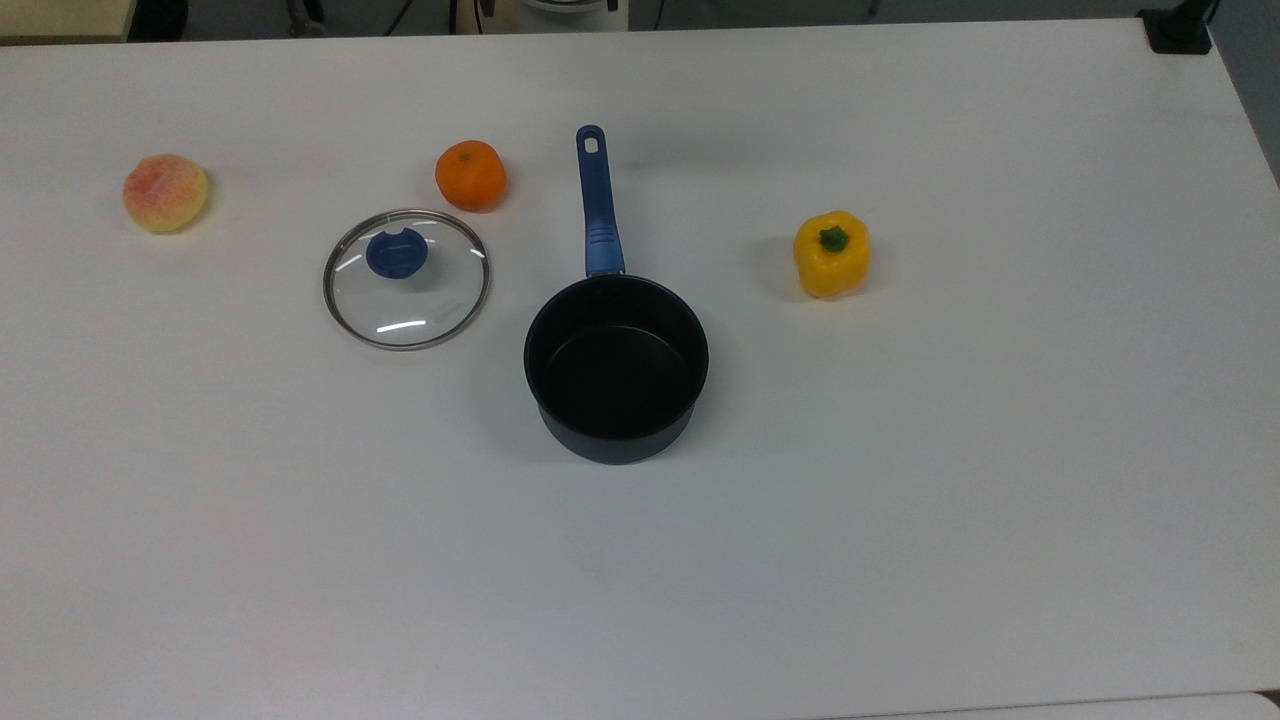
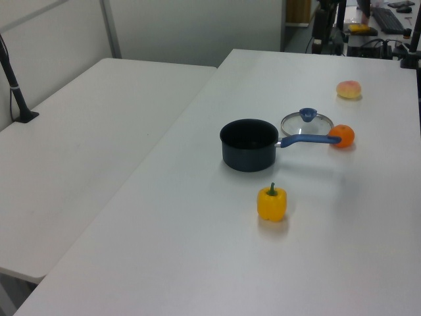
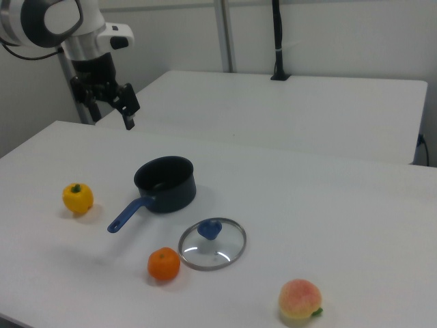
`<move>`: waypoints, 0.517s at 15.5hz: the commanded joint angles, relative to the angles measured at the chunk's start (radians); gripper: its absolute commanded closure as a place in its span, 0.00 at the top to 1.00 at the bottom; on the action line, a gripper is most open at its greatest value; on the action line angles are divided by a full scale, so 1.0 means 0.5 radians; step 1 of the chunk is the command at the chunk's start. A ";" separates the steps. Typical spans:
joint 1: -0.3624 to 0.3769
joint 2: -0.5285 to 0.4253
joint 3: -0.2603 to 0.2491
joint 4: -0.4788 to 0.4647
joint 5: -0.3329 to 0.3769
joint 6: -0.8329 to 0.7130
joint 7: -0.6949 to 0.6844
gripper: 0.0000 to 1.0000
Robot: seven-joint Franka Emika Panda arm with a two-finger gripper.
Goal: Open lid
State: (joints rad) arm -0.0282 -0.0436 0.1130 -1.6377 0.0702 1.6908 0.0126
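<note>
One pincer (image 3: 120,102) raised, tilted, fingers apart; lid (image 3: 212,244) flat beside saucepan (image 3: 164,184)

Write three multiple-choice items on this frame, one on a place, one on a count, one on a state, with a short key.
1. Where is the lid?
A. On the saucepan
B. Flat on the table beside the saucepan
C. In the claw

2. How many fruits and vegetables lie on the table?
A. Three
B. Two
C. Five

3. What state is the saucepan in?
A. Covered
B. Tipped over
C. Upright, uncovered, empty

Key: 1 B, the top view shows the lid on the tabletop, apart from the pan. 2 A, a peach, an orange and a yellow pepper. 3 C, its dark inside lies bare. The claw hangs away over the table's edge.
</note>
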 commanded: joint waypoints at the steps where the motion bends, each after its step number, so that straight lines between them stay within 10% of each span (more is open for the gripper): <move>1: -0.014 -0.005 -0.014 -0.029 -0.058 0.156 -0.163 1.00; 8: -0.023 -0.008 -0.020 -0.072 -0.051 0.140 -0.148 1.00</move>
State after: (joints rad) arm -0.0360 -0.0353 0.1039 -1.6525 0.0533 1.7422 -0.0446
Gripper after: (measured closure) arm 0.000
